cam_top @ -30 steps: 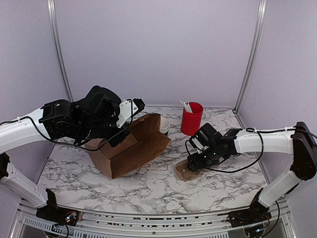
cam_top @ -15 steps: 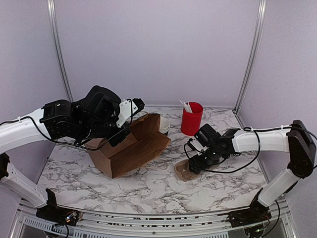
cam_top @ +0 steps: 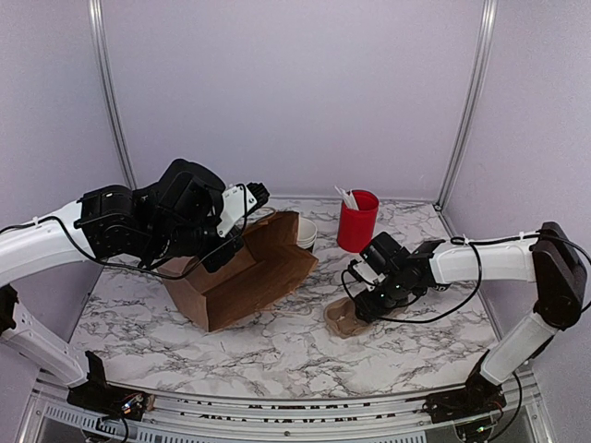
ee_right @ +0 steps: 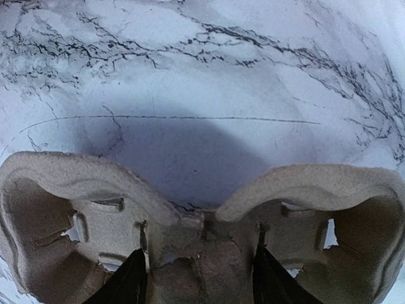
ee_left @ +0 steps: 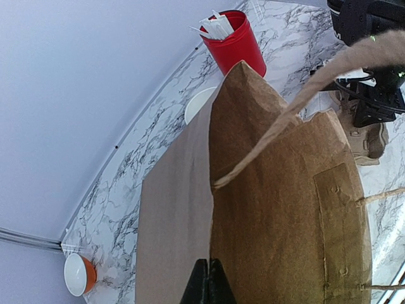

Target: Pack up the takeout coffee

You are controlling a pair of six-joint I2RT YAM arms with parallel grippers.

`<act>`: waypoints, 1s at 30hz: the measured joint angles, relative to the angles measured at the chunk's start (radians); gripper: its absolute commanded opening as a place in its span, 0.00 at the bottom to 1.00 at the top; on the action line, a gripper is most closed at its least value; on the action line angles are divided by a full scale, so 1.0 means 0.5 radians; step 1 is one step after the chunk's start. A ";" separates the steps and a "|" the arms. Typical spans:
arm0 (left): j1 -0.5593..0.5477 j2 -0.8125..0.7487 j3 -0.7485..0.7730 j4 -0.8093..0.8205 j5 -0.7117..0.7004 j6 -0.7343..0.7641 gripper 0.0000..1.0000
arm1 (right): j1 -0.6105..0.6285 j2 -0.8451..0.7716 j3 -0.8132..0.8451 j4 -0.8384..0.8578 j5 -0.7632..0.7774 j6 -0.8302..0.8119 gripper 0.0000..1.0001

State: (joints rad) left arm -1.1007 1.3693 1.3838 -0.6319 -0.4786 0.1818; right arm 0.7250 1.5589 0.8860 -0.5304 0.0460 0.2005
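Observation:
The takeout coffee does not show in any view. A brown paper bag lies tilted with its mouth to the right; it also fills the left wrist view. My left gripper is shut on the bag's upper edge. A brown pulp cup carrier lies on the marble right of the bag, with both wells bare. My right gripper is open, low over the carrier, one finger either side of its central ridge.
A red cup of utensils stands behind the carrier. White-rimmed cups sit behind the bag's mouth. An orange bowl sits by the back wall in the left wrist view. The bag's twine handle hangs loose.
My right gripper has shifted slightly left and down over the carrier. The left arm and the bag have not moved.

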 measured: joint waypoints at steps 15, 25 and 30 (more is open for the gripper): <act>0.043 0.014 0.006 0.000 0.052 -0.024 0.00 | 0.001 -0.101 -0.008 0.008 0.071 0.054 0.41; 0.080 0.056 0.040 0.002 0.089 -0.045 0.00 | 0.039 -0.353 -0.005 -0.060 0.152 0.129 0.41; 0.097 0.084 0.066 0.004 0.116 -0.055 0.00 | 0.067 -0.500 0.111 -0.180 0.195 0.153 0.41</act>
State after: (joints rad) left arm -1.0523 1.4113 1.4166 -0.6300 -0.4206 0.1543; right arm 0.7586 1.3090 0.9413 -0.6205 0.1436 0.2771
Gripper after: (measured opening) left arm 0.011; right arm 0.412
